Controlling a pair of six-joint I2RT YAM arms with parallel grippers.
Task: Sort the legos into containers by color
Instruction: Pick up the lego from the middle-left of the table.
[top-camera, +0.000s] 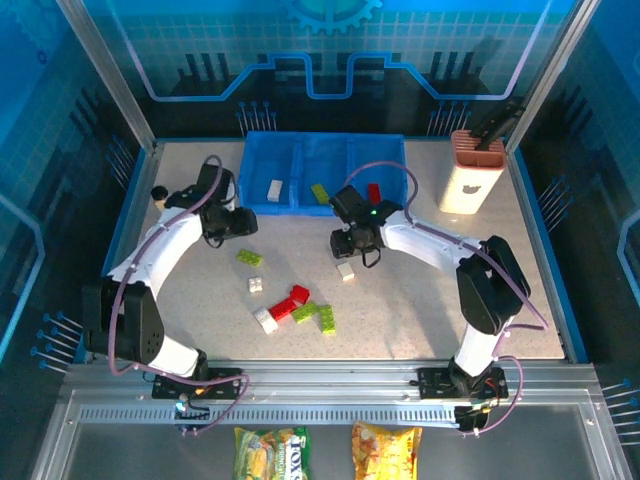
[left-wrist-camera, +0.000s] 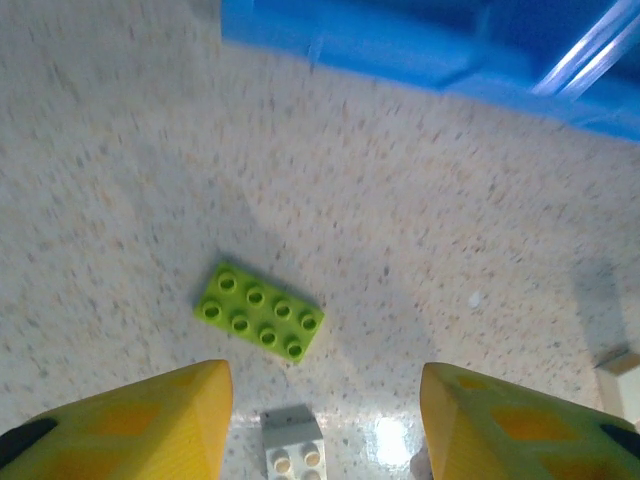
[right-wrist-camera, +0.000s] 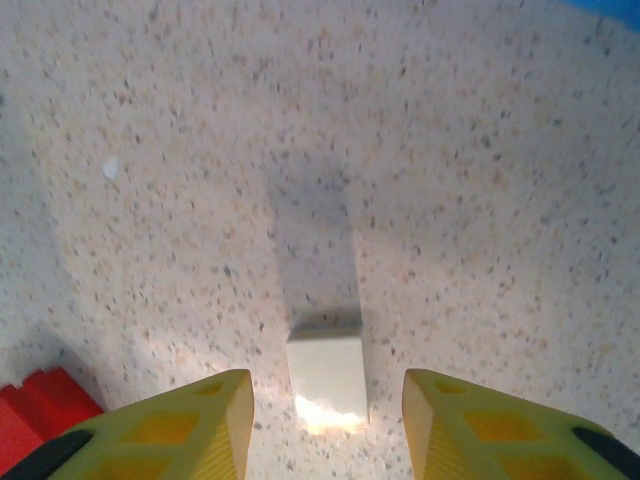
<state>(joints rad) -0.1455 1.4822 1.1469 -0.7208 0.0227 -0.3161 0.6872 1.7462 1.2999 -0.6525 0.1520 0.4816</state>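
Standing spread, empty: left jaws near green lego, right jaws near white lego.

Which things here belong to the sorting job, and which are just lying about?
Job: legos, red, green and white; blue tray with three compartments.
Lying about: holder; two snack bags.
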